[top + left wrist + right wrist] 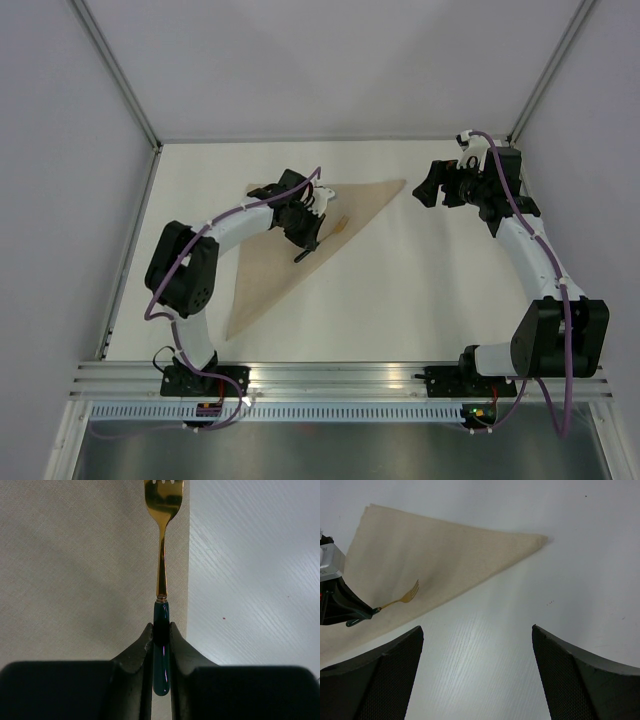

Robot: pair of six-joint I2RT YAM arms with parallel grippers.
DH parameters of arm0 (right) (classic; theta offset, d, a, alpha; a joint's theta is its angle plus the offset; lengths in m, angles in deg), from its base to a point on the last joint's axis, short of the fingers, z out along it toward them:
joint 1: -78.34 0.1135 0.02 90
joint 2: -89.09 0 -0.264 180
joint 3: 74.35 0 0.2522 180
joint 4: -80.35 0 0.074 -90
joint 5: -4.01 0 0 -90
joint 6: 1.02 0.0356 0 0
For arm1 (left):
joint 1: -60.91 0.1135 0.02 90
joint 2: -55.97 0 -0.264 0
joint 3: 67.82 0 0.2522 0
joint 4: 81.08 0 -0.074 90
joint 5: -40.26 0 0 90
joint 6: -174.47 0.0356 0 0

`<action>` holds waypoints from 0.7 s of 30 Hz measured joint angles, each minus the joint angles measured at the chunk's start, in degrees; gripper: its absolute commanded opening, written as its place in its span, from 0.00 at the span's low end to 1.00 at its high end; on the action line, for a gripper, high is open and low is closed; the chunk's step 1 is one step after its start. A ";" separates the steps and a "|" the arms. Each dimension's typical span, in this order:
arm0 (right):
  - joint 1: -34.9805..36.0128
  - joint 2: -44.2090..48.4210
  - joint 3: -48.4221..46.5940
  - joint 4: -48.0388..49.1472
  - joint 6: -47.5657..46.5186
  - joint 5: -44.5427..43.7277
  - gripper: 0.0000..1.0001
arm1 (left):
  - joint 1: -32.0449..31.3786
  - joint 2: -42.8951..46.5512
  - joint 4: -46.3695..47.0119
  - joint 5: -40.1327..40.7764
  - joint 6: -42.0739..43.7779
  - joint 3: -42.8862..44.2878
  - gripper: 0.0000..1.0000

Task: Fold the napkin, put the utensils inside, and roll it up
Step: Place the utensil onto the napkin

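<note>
Napkin [275, 275] status, anyone? And what are the hands up to?

> It's folded into a triangle, flat on the worktop [400, 290]. The left hand [161, 627] is pinched onto a fork [161, 570] by its teal handle, gold tines over the napkin by its long edge. The right hand [476, 630] is spread wide, holding nothing, just off the napkin's right tip.

Beige woven napkin [265, 280], folded into a triangle, lies flat on the white bench [400, 300], left of centre: one tip reaches right, another points toward the near edge. Over it, just inside its long right-hand edge, there's the left gripper [161, 630], with the green-handled gold fork [161, 555] between its jaws, tines out over the cloth. The right gripper [430, 185] hangs over bare bench beyond the right tip, apart from it.
</note>
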 measured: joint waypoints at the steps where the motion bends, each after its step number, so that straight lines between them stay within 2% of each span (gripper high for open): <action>1: 0.00 0.00 0.00 0.00 -0.02 0.00 0.94 | -0.02 0.00 0.02 0.00 0.07 0.00 0.02; 21: 0.00 0.00 0.00 0.00 -0.02 -0.17 0.94 | -0.98 -3.45 0.31 0.13 0.52 -0.66 0.02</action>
